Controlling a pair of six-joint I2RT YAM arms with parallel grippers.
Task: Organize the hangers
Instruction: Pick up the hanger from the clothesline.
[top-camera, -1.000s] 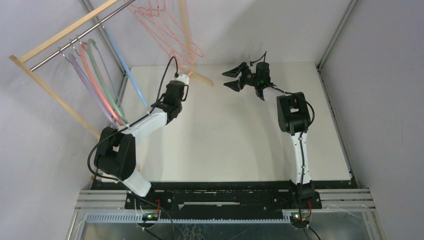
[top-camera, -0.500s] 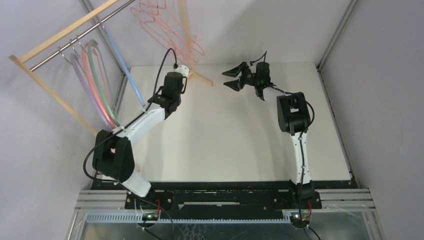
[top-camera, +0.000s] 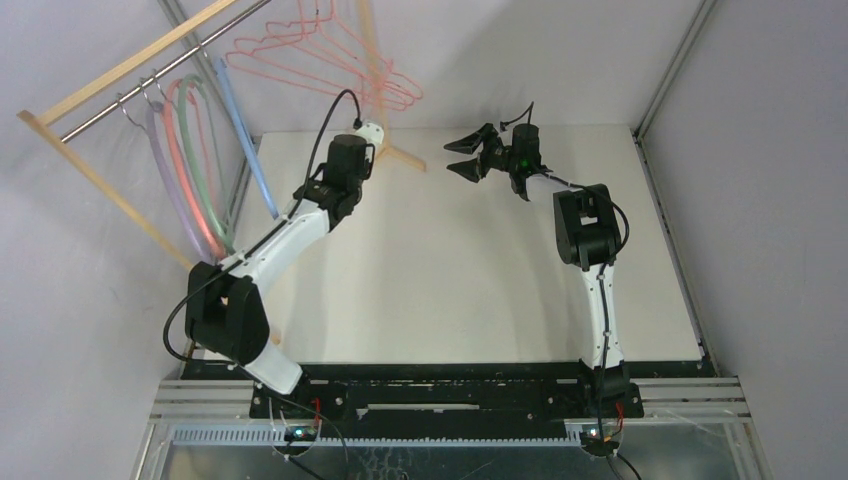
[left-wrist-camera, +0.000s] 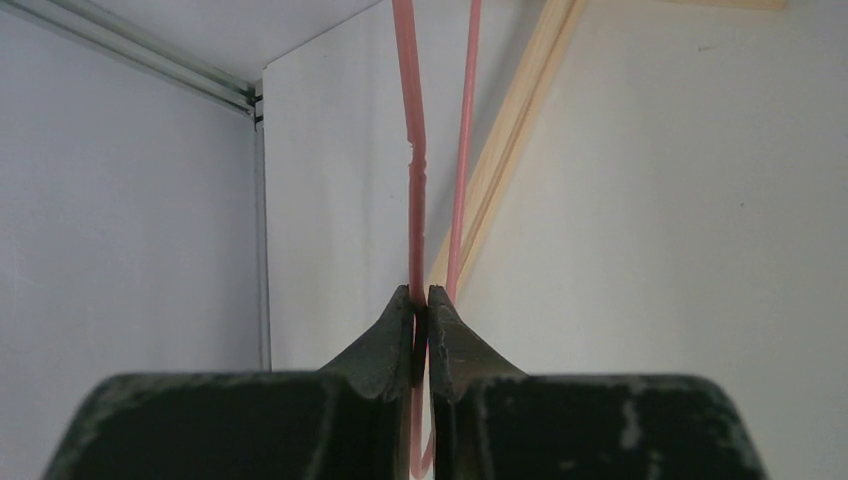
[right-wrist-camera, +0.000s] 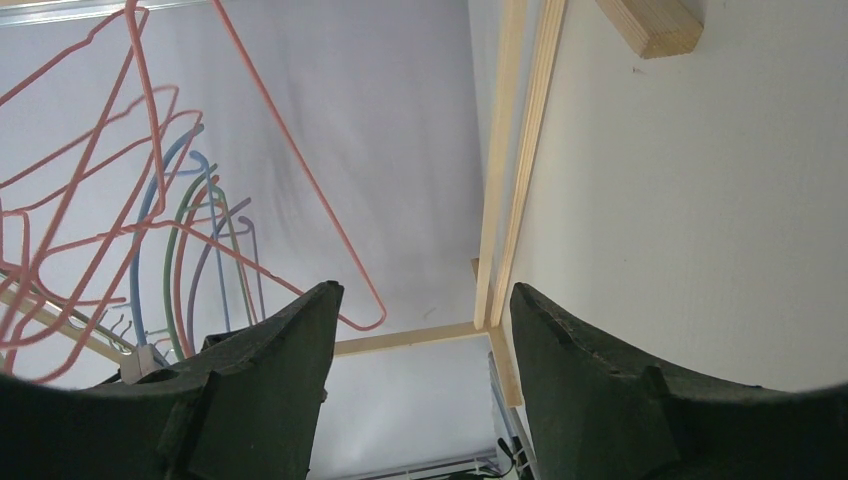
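The left end effector (left-wrist-camera: 421, 300) is pinched shut on the bottom wire of 1 pink-red wire hanger (left-wrist-camera: 416, 200), probably to steer that hanger into line with the rest. The right end effector (top-camera: 470, 158) hovers empty, jaws apart, above the counter (top-camera: 450, 280). Further left, 4 thicker coloured hangers (top-camera: 190, 170) hang from the rack (top-camera: 130, 65).

The wire hangers (top-camera: 325, 60) look smooth with a pink-red coating. The rack frame (top-camera: 105, 190) is pale, matt bare wood, and its rod (top-camera: 130, 92) is shiny metal. The left hand (left-wrist-camera: 421, 300) is matt black, scuffed plastic. The surface (top-camera: 450, 270) is matt white.
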